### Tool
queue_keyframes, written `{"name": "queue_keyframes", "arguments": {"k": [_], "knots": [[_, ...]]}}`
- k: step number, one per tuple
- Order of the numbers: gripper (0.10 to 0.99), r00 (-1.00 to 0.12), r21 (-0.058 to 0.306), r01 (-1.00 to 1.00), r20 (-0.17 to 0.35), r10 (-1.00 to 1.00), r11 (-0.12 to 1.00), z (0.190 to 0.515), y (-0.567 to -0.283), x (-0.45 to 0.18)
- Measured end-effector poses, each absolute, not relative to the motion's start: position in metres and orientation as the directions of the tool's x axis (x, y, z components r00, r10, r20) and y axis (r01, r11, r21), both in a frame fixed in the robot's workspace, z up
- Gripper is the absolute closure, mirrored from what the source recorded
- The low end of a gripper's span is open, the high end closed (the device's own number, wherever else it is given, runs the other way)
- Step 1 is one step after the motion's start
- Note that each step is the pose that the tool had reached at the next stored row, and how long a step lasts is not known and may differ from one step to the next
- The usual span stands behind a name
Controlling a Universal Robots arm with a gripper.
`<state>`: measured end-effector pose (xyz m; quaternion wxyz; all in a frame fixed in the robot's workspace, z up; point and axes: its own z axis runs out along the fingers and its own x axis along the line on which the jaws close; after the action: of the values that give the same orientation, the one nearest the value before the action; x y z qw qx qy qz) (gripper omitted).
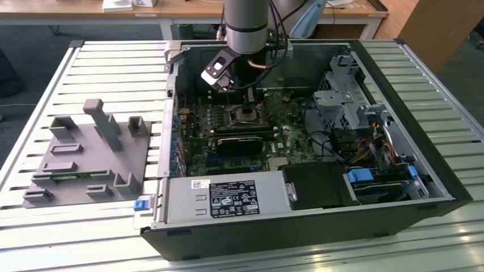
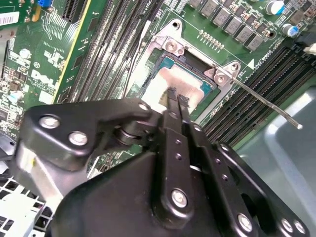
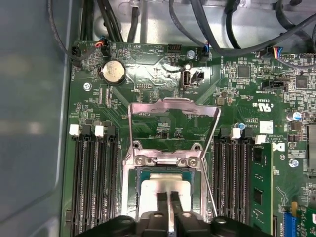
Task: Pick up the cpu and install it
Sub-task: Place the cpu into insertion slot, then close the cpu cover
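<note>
Slatted metal surface carries an open PC case, w/ a grey tray beside it on the exterior view's left. Arm reaches down into the case over the motherboard. In both wrist views the cpu lies flat in the socket, silver top up. Load plate is swung up & open and the lever is unlatched, so prob. seated but not clamped. Fingers are narrow, nearly together, w/ nothing between them. Tips sit over the cpu's top, approx mid-lid, touching or just above; can't tell which. Key relation: cpu is straight below the tips, along the fingers' own axis, and its square sides run parallel w/ the RAM slots.
</note>
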<state>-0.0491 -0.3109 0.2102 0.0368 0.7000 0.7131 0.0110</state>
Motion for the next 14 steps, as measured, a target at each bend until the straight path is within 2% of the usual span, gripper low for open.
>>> {"name": "queue_keyframes", "arguments": {"k": [1, 2, 14], "knots": [[0.961, -0.017, 0.067, 0.998, -0.037, 0.999, 0.02, 0.2106, -0.3108, -0.0491], [0.98, -0.017, 0.067, 0.998, -0.037, 0.999, 0.02, 0.2109, -0.3108, -0.0491], [0.98, -0.017, 0.067, 0.998, -0.038, 0.999, 0.02, 0.2127, -0.3108, -0.0491]]}}
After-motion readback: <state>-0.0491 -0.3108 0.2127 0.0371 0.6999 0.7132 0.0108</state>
